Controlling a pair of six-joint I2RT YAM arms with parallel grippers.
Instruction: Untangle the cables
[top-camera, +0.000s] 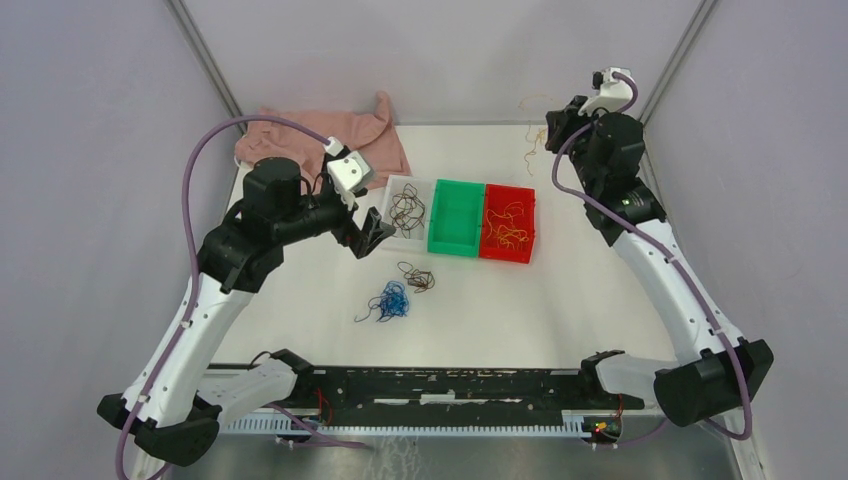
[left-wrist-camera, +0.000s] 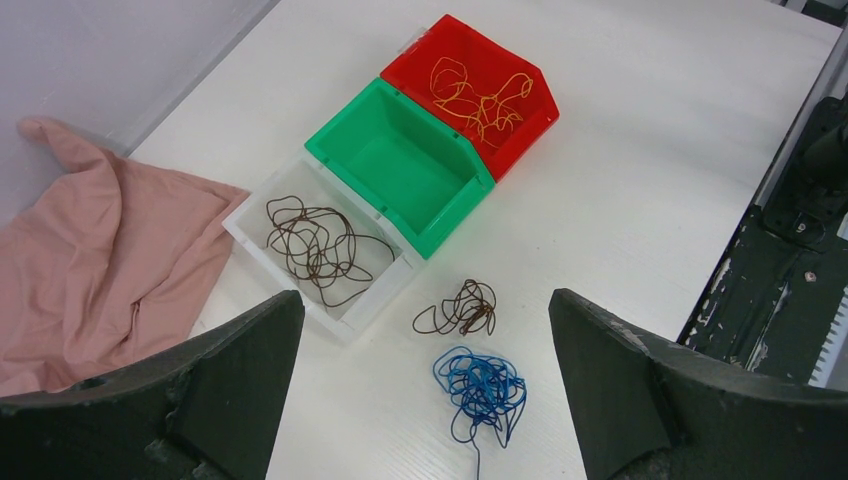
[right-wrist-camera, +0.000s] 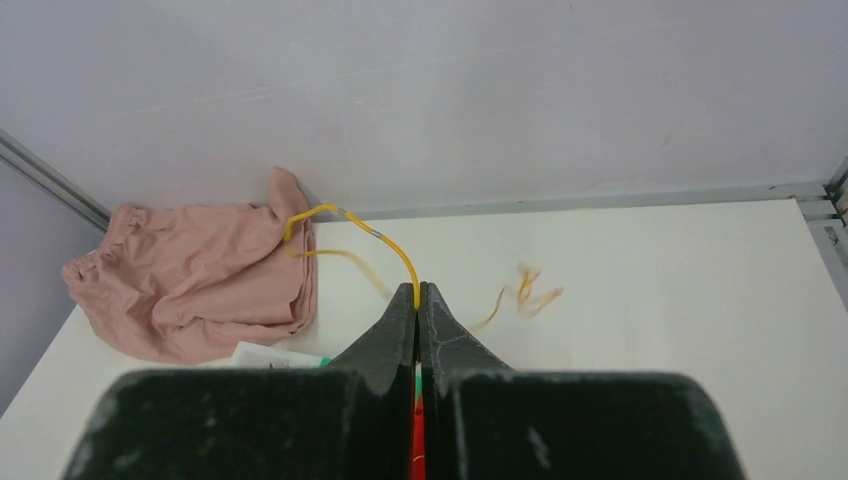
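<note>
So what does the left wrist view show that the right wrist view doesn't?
Only left wrist: the blue cables and a loose brown bunch on the table, plus brown cables in the white bin. Only right wrist: the right pincer shut on a yellow cable. Both: the pink cloth and table.

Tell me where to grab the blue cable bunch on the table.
I'd take the blue cable bunch at its dense tangled middle, straight down from above with the open left gripper: it lies flat on the table, and its loose tail offers little. Stay clear of the brown bunch beside it.
</note>
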